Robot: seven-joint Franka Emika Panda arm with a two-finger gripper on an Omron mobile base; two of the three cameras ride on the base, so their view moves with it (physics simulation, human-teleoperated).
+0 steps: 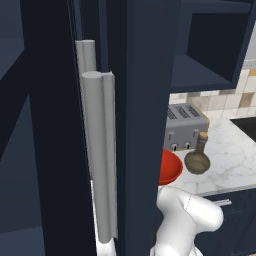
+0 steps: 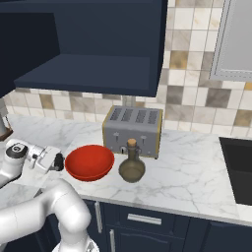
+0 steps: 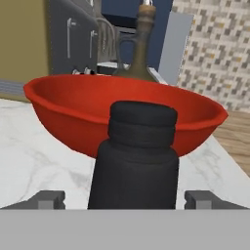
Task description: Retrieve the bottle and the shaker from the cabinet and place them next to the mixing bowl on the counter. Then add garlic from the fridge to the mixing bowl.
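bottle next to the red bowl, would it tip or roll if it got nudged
The bottle probably resists tipping: its squat, wide belly sits low on the counter. A knock high on the thin neck seems riskier. Once over, the round belly would likely roll, and it looks like breakable glass.

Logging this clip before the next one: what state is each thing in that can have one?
Small black cylindrical shaker: upright on the white marble counter, beside the bowl.
Glossy red mixing bowl: upright, nothing seen inside.
Olive-brown glass bottle: upright, corked.
Gripper: open, fingers astride the shaker.
Navy wall cabinet: open.
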